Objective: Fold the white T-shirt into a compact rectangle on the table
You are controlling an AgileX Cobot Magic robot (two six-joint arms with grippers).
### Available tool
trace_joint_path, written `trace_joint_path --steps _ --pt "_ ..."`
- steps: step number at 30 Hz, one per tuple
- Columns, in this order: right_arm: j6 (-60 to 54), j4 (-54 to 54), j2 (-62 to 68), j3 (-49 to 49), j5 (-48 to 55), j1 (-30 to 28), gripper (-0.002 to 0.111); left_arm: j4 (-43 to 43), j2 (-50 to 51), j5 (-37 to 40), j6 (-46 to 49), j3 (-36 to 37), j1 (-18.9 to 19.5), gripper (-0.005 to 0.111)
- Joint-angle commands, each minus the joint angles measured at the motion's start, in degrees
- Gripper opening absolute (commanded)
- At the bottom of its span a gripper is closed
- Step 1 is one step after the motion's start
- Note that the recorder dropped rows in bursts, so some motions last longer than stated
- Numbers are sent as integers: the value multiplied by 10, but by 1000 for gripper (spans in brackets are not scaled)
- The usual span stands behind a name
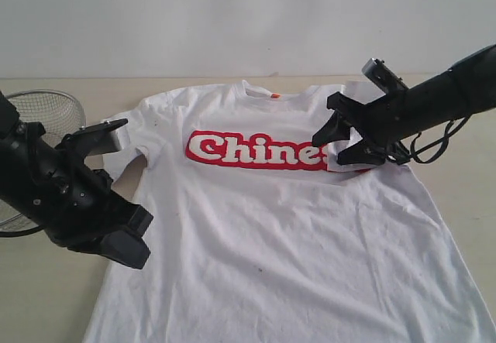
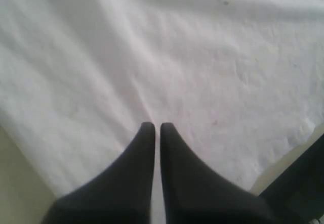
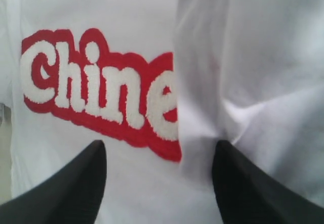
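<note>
Count: one white T-shirt (image 1: 294, 234), face up on one table (image 1: 465, 184); one wire basket (image 1: 46, 111) beyond the lettering's start. A flap covers the lettering's end. My right hand (image 1: 332, 148), spread, straddles that flap's edge, gripping nothing. My left hand (image 2: 157, 128), pressed together, is over plain cloth near the shirt's side edge. Bare table flanks the shirt.

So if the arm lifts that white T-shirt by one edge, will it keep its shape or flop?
Probably flops: the white T-shirt lies wrinkled, with one sleeve folded over the red lettering by the right gripper. It looks thin, so likely light. On the table it may bunch up when pushed.
</note>
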Motion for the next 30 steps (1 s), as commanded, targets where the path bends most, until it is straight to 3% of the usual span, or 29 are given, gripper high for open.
trace_joint_path --steps 1,5,13,23,30 --pt "-13 -10 -13 2 8 -1 55 -5 0 3 4 -3 -3 5" --pt "-19 -10 -30 2 -5 -1 49 -5 0 3 4 -3 -3 5" --pt "-19 -21 -57 2 -35 -7 49 -5 0 3 4 -3 -3 5" --pt "-2 -21 -83 -8 -86 -96 49 -5 0 8 4 -3 -3 5" --pt "13 -58 -82 -32 -132 -99 42 -5 0 10 4 -3 -3 5"
